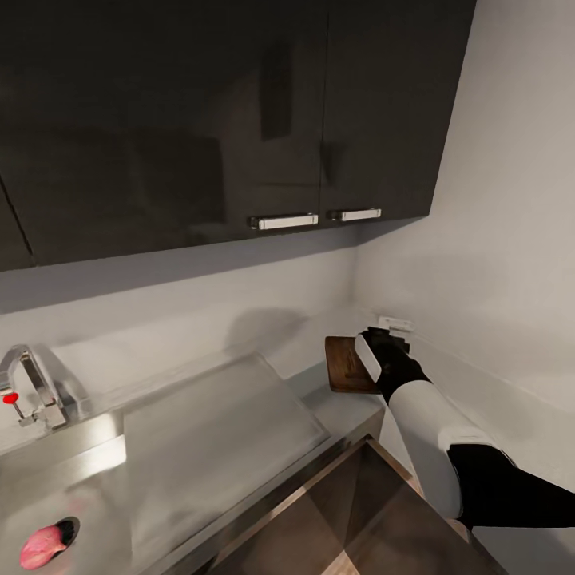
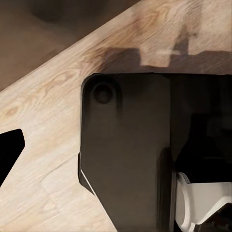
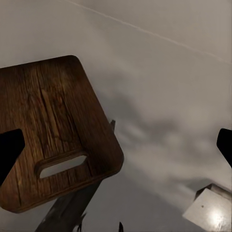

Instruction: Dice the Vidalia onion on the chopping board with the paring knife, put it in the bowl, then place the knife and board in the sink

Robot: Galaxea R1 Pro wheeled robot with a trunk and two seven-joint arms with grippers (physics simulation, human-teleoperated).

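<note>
Chopping board (image 1: 345,366) lies on the grey bench (image 1: 335,407) in the far corner, at about two o'clock from the sink (image 1: 72,495). We reach our right end effector (image 1: 382,345) over it; the wrist view shows its fingertips (image 3: 9,152) spread wide, released, with the board's handle slot between them. A pink object (image 1: 41,546) sits in the sink at seven o'clock. We cannot tell the left end effector's state.

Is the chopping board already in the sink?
No. In the head view the chopping board lies on the countertop in the corner, well away from the sink.
</note>
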